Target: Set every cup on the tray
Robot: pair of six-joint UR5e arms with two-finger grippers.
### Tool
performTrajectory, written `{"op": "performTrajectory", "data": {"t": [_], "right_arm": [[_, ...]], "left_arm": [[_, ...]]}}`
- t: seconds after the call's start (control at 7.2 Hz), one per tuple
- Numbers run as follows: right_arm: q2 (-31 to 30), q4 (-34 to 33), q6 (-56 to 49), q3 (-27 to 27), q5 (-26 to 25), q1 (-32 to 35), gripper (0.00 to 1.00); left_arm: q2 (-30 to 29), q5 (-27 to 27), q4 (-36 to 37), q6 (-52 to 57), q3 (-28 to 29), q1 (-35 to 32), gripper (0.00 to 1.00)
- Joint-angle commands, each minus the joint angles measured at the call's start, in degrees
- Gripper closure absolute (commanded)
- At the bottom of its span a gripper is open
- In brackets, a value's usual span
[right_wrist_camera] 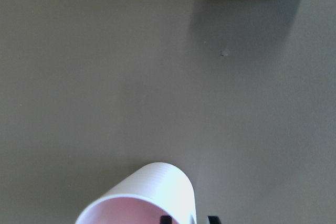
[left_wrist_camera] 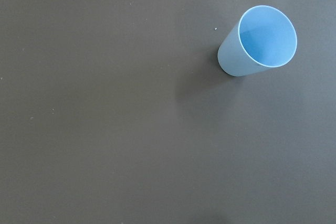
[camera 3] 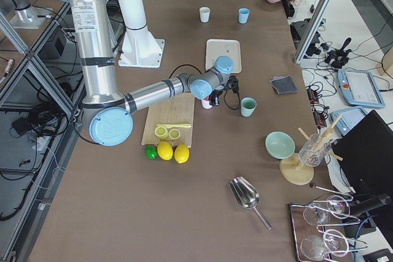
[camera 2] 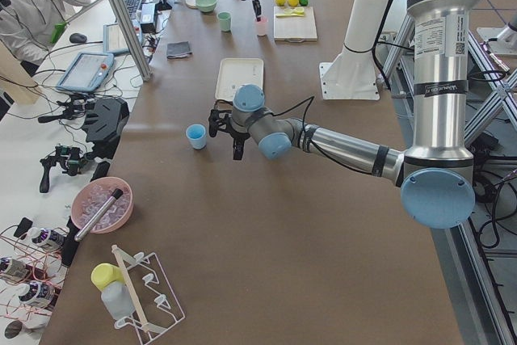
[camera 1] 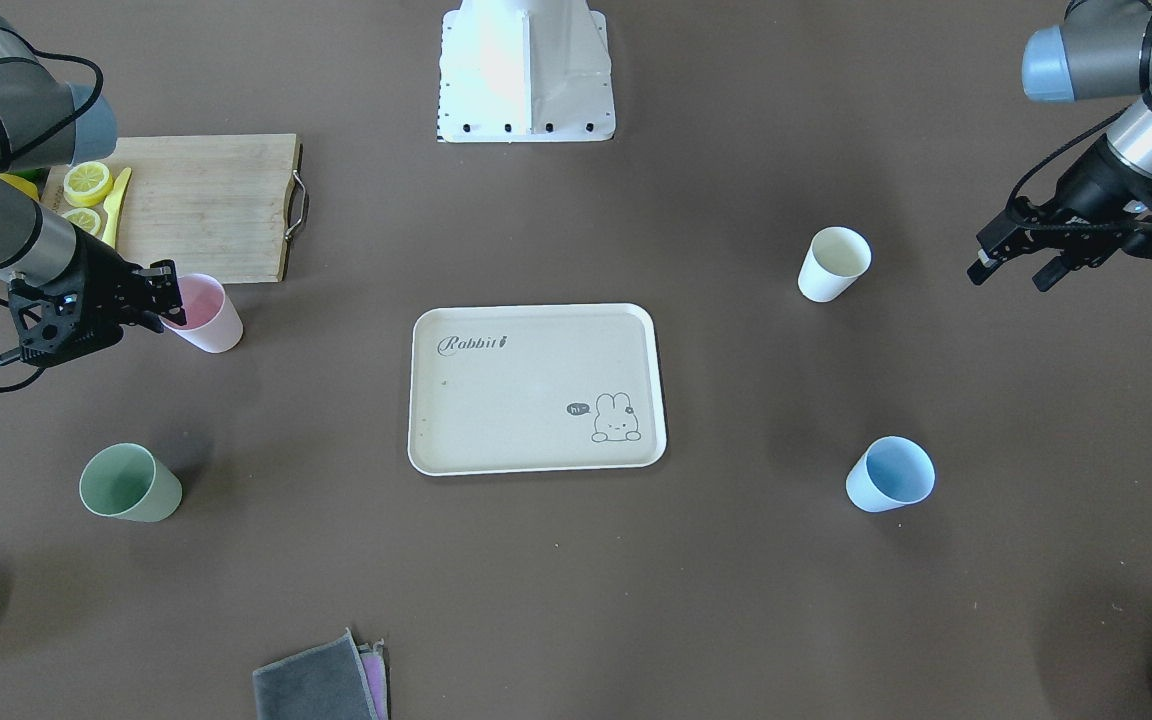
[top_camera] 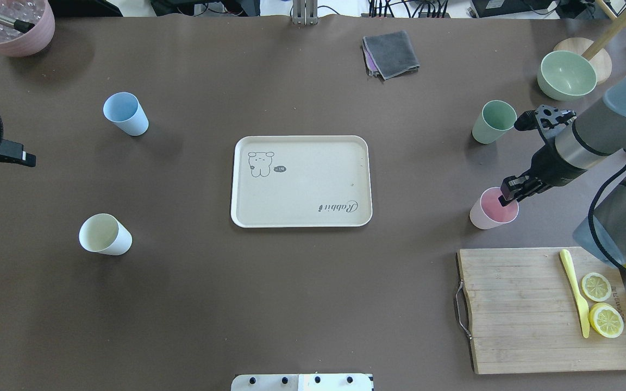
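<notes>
The cream tray (top_camera: 302, 187) lies mid-table with nothing on it. The pale pink cup (top_camera: 487, 214) stands to its right. My right gripper (top_camera: 508, 196) is at the cup's rim, jaws apart. In the right wrist view one fingertip (right_wrist_camera: 166, 218) is inside the rim and one outside. The sage green cup (top_camera: 493, 122) stands beyond it. The light blue cup (top_camera: 125, 113) and the cream-white cup (top_camera: 104, 234) stand on the left side. My left gripper (camera 1: 1014, 275) hovers open and empty, away from both. The blue cup (left_wrist_camera: 258, 41) shows in the left wrist view.
A wooden cutting board (top_camera: 530, 315) with lemon slices and a yellow knife lies near my right arm. A green bowl (top_camera: 565, 75), a grey cloth (top_camera: 390, 53) and a pink pot (top_camera: 11, 24) sit along the far edge.
</notes>
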Motion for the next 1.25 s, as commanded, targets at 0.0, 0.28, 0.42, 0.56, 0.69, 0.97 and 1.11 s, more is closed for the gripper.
{"op": "performTrajectory", "data": {"t": [0.0, 0.28, 0.42, 0.56, 0.69, 0.97, 1.11], "right_arm": [[0.0, 0.0, 0.0, 0.3, 0.4, -0.1, 1.00], [1.5, 0.0, 2.0, 1.8, 2.3, 0.5, 1.00], [5.1, -0.4, 6.1, 1.7, 2.2, 0.4, 1.00], [8.7, -0.7, 9.6, 1.0, 2.1, 0.3, 1.00], [11.3, -0.7, 11.7, 0.1, 1.9, -0.2, 1.00], [18.5, -0.4, 18.1, -4.8, 0.2, -3.0, 1.00], [19.8, -0.2, 19.5, -5.3, -1.3, -4.1, 1.00]], "left_arm": [[0.3, 1.0, 0.1, -5.0, -1.8, 3.6, 0.02], [0.5, 3.5, 0.2, -5.3, -3.0, 9.9, 0.03], [0.5, 6.0, 0.2, -5.3, -3.5, 14.1, 0.07], [1.1, 7.8, 0.2, -5.2, -3.5, 16.2, 0.11], [1.4, 8.7, 0.2, -5.0, -3.2, 18.1, 0.20], [1.4, 11.5, 0.3, -5.1, -2.7, 20.6, 0.43], [1.4, 11.5, 0.3, -5.2, -2.6, 20.6, 0.90]]}}
